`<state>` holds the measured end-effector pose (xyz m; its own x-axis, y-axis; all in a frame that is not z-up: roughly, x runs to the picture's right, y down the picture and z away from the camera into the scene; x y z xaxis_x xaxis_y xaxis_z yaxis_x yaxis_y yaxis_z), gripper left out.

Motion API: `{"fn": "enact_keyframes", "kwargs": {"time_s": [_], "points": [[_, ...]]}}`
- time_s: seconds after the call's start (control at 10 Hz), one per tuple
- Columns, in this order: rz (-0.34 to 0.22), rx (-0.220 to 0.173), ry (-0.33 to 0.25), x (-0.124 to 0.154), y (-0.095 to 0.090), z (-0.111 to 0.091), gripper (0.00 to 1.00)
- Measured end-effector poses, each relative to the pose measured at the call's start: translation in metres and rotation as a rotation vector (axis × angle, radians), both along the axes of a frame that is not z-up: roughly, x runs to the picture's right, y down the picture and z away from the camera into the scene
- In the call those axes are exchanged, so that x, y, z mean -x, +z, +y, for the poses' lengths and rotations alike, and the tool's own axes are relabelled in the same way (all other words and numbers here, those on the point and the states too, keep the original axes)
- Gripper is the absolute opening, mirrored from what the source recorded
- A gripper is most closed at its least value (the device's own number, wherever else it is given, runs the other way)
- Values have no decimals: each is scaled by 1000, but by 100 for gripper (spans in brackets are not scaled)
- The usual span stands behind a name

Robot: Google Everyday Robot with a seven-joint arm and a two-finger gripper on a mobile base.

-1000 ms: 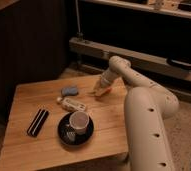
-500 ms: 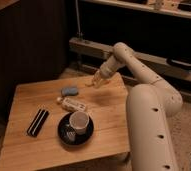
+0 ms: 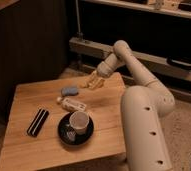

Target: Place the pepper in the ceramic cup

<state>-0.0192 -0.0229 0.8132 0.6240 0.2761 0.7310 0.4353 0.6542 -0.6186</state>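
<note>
The ceramic cup [image 3: 79, 121] is whitish-beige and stands upright on a black round saucer [image 3: 64, 135] at the front middle of the wooden table [image 3: 104, 112]. My gripper [image 3: 92, 80] hangs above the table's far edge, behind and to the right of the cup and well apart from it. I cannot make out the pepper; no orange-red piece shows clearly on the table or at the gripper.
A blue-grey rounded lump [image 3: 69, 91] lies left of the gripper. A white labelled tube [image 3: 73, 104] lies between it and the cup. A black flat bar [image 3: 37, 122] lies at the left. My arm's large pale body [image 3: 144, 125] stands at the table's right side.
The gripper has lifted off the table's far right part and shifted slightly left. The objects on the table have not moved.
</note>
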Motion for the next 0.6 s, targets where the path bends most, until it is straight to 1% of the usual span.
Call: {"fn": "enact_keyframes", "kwargs": {"time_s": [0.1,0.2,0.3,0.4,0.6], "points": [[38,-23,-57,4,-8,3,23],[72,-40,-92,5,-14,6,23],[98,-45,-109,2,-16,9,23],[115,-45,-116,0,-21,12,23],[125,-22,-97,-4,-26,18,23]]}}
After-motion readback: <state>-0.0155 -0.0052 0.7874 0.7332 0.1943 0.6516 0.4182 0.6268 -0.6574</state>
